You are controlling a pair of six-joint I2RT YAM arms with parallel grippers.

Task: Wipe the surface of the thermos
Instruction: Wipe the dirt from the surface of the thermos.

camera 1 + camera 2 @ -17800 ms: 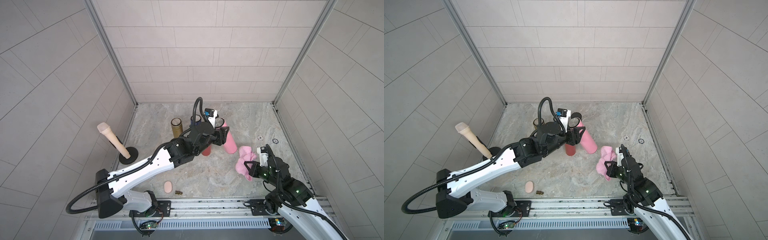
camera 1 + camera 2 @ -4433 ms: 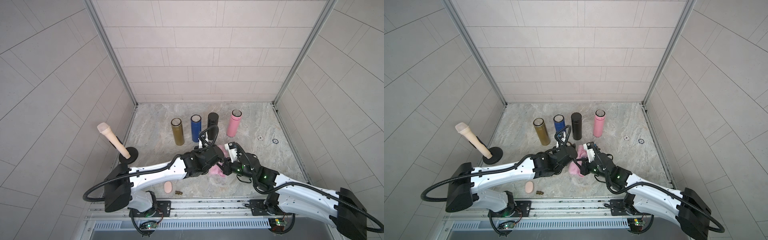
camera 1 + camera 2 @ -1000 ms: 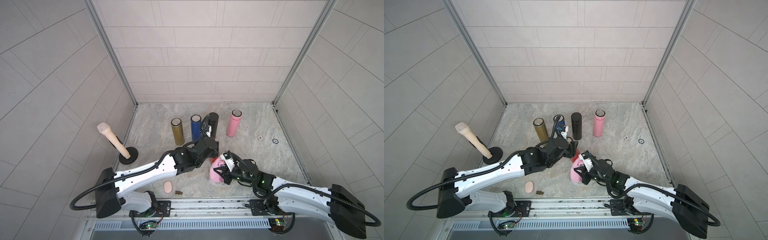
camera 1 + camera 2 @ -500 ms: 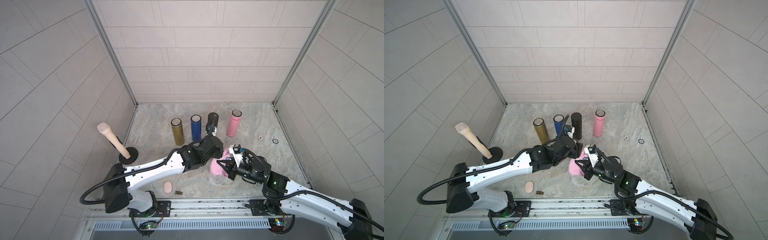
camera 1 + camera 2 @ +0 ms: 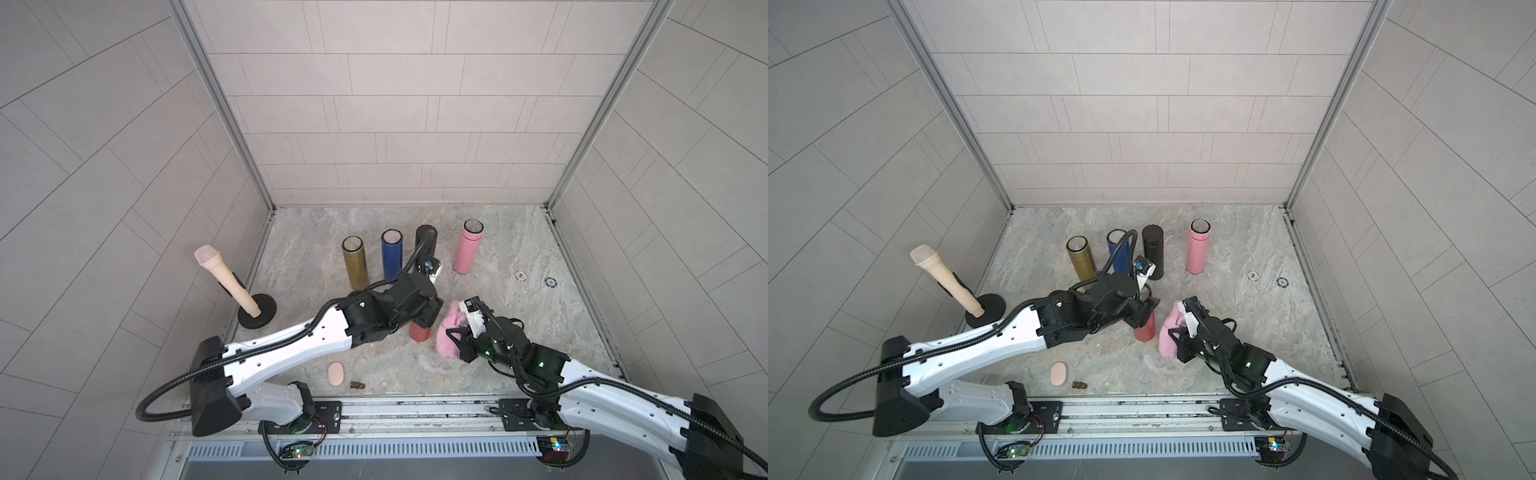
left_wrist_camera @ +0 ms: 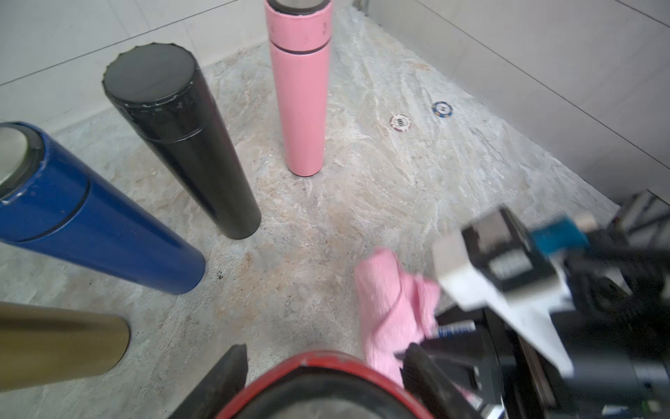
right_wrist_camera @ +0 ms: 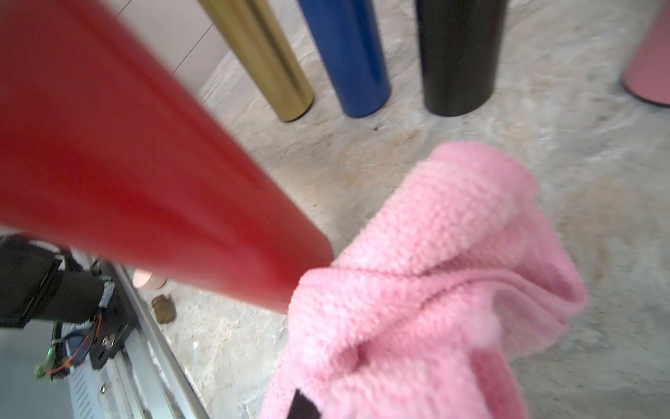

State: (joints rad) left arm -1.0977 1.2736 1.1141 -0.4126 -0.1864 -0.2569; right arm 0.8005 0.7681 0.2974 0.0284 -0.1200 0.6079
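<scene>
Red thermos [image 5: 419, 332] stands upright on the stone floor [image 5: 498, 299]. My left gripper [image 6: 326, 377] is clamped on its top. The body looks smooth and rigid, probably slick, so I judge a high, firm hold is best. My right gripper [image 5: 459, 343] pinches the pink cloth [image 7: 435, 272], which is soft and floppy. It hangs just beside the thermos's lower body. Whether they touch, I cannot tell.

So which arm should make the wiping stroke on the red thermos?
Right. The right jaws are shut on the pink cloth, which hangs close beside the red thermos. The left jaws are occupied gripping the thermos's top end, so that arm is better kept as the holder.
</scene>
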